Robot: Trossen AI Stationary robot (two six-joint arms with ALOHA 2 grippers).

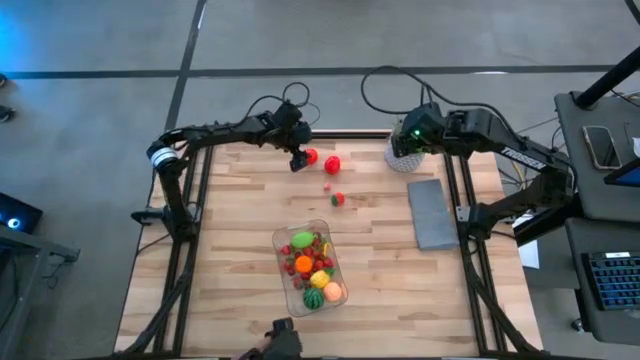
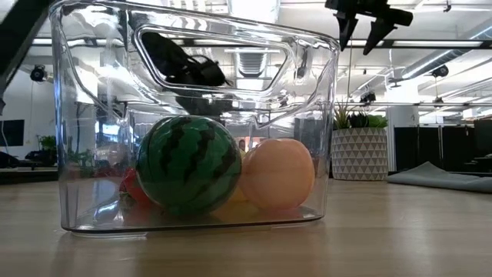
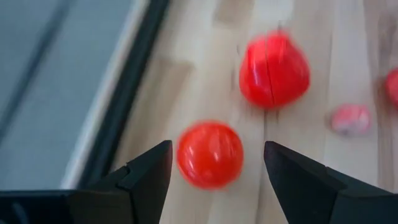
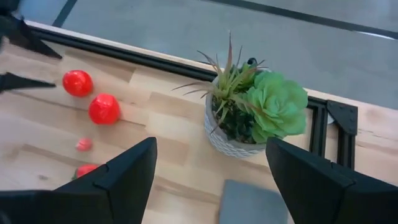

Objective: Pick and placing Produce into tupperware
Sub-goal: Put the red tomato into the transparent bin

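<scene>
left end effector spread beside red ball, tupperware long axis running near-to-far, slightly slanted

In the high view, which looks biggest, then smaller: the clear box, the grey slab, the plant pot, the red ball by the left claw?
1. clear box
2. grey slab
3. plant pot, partly hidden by the right arm
4. red ball

Open wood table around tupperware; potted plant and grey slab block 2 o'clock.
</scene>
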